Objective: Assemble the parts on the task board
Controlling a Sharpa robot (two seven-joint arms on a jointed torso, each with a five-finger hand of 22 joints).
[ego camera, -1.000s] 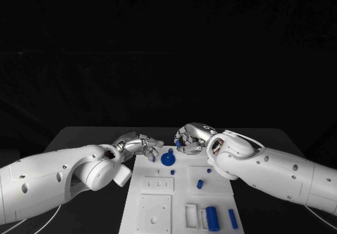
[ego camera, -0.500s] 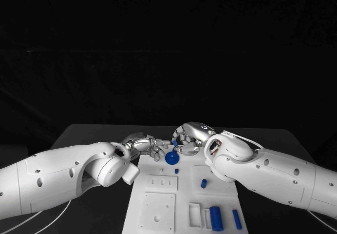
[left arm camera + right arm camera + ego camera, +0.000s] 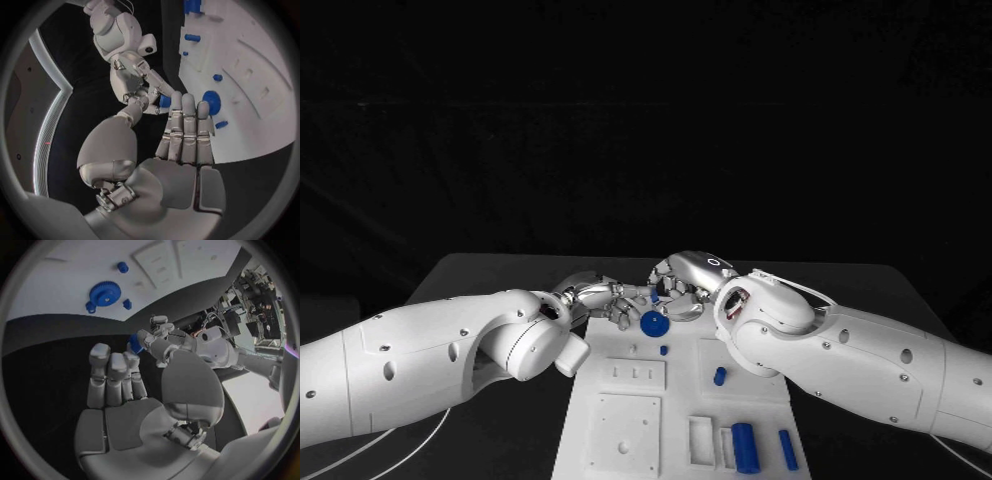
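Right, from the head view the left hand (image 3: 596,295) and right hand (image 3: 687,285) meet fingertip to fingertip over the far end of the task board (image 3: 625,420), a small blue part (image 3: 653,296) between them, just beyond the blue gear (image 3: 653,322) lying on the board; it looks like a pass from one hand to the other. Over to the left wrist: the part (image 3: 164,101) sits at the left hand's straight fingertips, against the right hand's curled ones. At the right wrist it's mirrored, so I cannot tell which hand actually grips it.
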